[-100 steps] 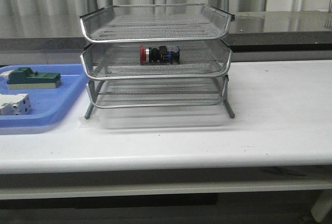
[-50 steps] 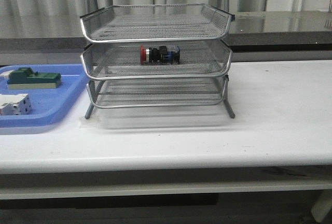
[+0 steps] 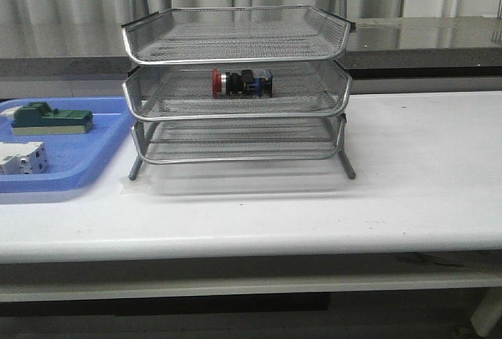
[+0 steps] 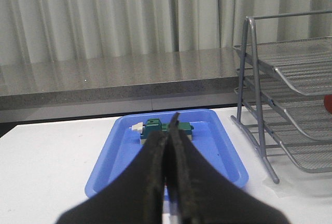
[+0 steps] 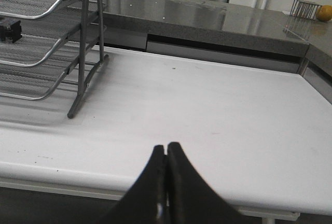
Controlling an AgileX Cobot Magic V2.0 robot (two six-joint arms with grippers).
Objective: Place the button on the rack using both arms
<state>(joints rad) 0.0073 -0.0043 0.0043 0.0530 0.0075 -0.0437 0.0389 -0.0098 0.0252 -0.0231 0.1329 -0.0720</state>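
The button (image 3: 241, 82), with its red head to the left, lies on its side in the middle tier of the silver wire-mesh rack (image 3: 235, 111). In the left wrist view a sliver of its red head (image 4: 328, 102) shows in the rack (image 4: 290, 105). In the right wrist view its dark rear block (image 5: 10, 29) shows in the rack (image 5: 78, 53). My left gripper (image 4: 168, 130) is shut and empty, back from the blue tray. My right gripper (image 5: 166, 149) is shut and empty, near the table's front edge, right of the rack. Neither arm shows in the front view.
A flat blue tray (image 3: 70, 174) left of the rack holds a green block (image 3: 47, 118) and a white boxy component (image 3: 20, 157). In the left wrist view the tray (image 4: 124, 151) and green block (image 4: 155, 128) show. The white table (image 3: 423, 166) extends right.
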